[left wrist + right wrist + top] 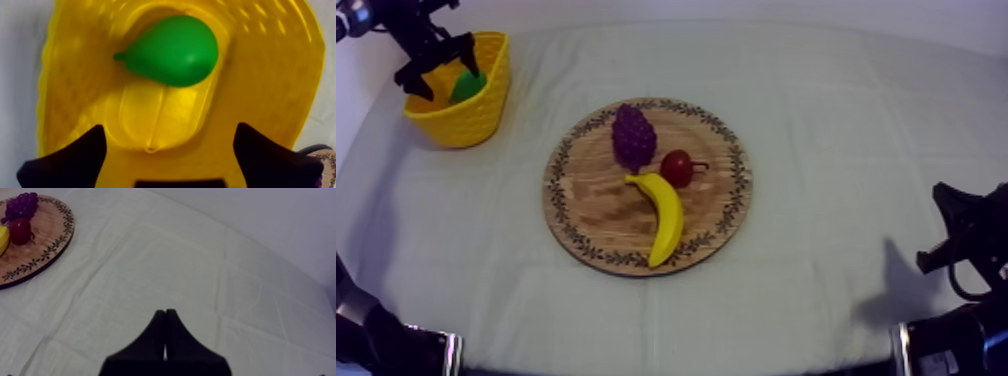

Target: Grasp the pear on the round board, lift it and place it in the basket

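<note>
While the left hand gapes empty, the pear lies flat, crosswise, in the yellow basket.

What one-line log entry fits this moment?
pear in basket; left gripper open over it; right gripper shut over cloth; board: grapes, banana, red fruit

Creased grey-white tablecloth in soft even light, perhaps a pale wall beyond
</note>
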